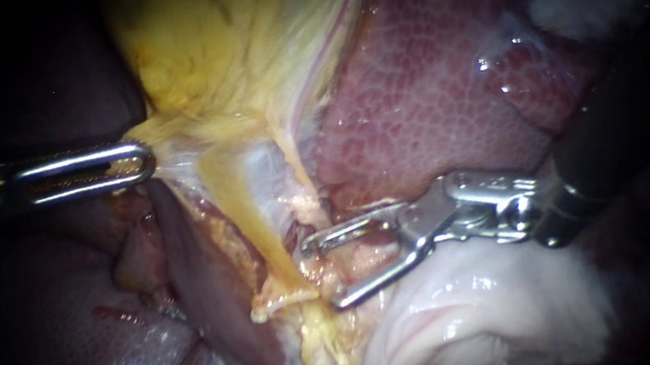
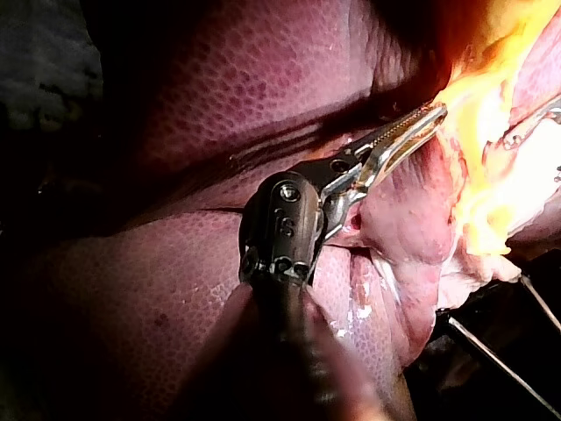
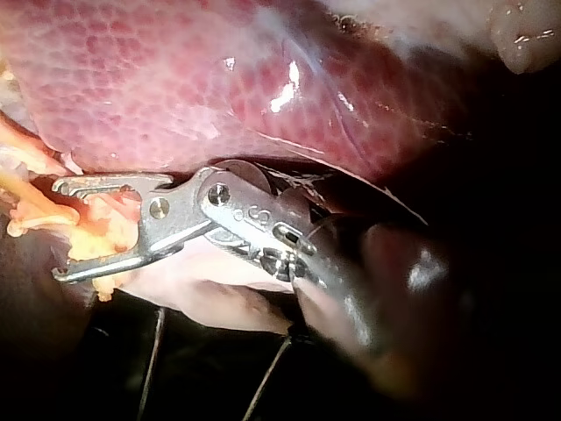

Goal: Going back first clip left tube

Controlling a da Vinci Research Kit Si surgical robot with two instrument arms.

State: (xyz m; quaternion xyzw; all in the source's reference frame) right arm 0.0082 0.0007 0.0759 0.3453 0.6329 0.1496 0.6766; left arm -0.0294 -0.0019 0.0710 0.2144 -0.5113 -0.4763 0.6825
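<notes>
the left instrument (image 1: 129, 164) has its slotted jaws lying together, clamped on the edge of a sheet of yellow tissue (image 1: 219, 52) that fans away from their tip and looks drawn tight. in the left wrist view the same jaws (image 2: 412, 132) are closed, with the bright yellow tissue (image 2: 478, 105) at their tip and mottled pinkish-purple liver (image 2: 219, 79) on both sides of the shaft. small stamped marks sit on this instrument's wrist housing.

the right instrument (image 1: 323, 273) has its jaws spread wide, an obvious gap between them and nothing held. just ahead of their tips a yellowish band, which i take for the tube (image 1: 249, 220), runs down from the tissue that the left instrument grips to a crumbly yellow lump beside the lower jaw's tip. the upper jaw's tip lies very near the band; i cannot tell whether it touches. i cannot tell whether this is the left tube, and no clip on it can be made out.

mottled red liver (image 1: 433, 97) lies beside the right instrument's upper jaw and wrist, and glistening pale tissue (image 1: 464, 308) lies under the lower jaw.

in the right wrist view the open jaws (image 3: 66, 230) frame orange-yellow scraps, with the liver (image 3: 175, 88) alongside the upper jaw.
</notes>
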